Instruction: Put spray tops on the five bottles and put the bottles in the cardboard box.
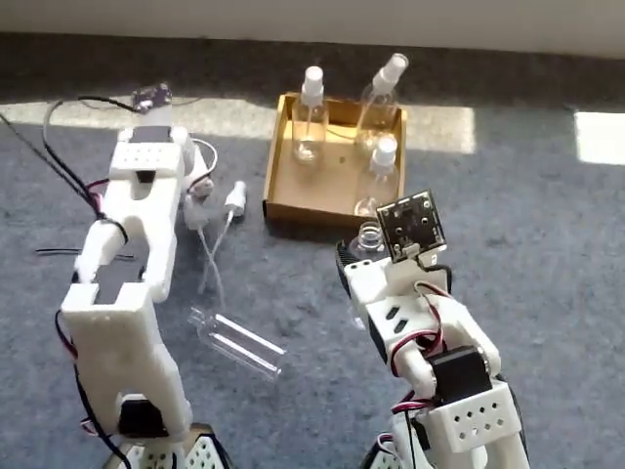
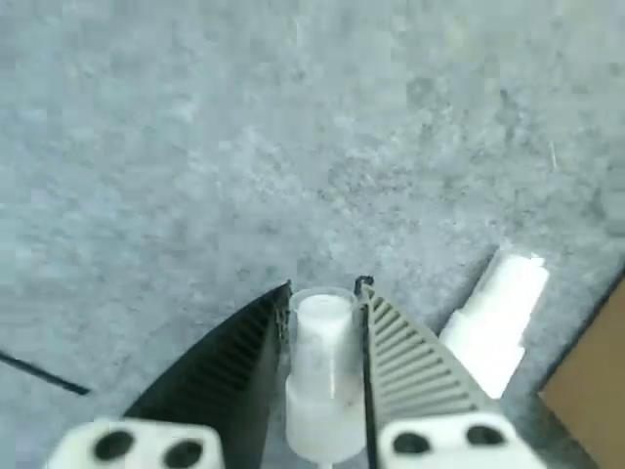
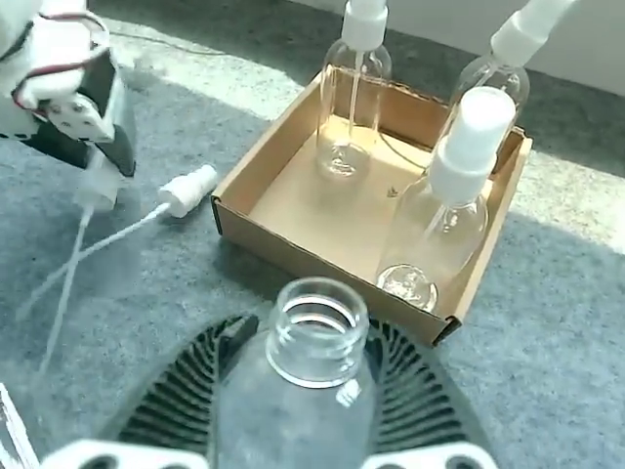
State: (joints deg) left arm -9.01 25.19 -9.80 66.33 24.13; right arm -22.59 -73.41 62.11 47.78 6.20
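Nearest, an uncapped bottle (image 1: 237,341) lies on the carpet, not yet dealt with. The right gripper (image 3: 312,332) clamps an open bottle (image 3: 311,401) upright, neck up, likely to receive a top. The left gripper (image 2: 324,293) pinches a spray top (image 2: 322,376) beside a spare spray top (image 2: 496,313). Farthest, three capped bottles (image 3: 444,210) stand in the cardboard box (image 3: 293,244).

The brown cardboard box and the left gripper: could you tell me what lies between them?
A loose white plastic spray top lies on its side between the left gripper and the brown cardboard box, as the high view shows.
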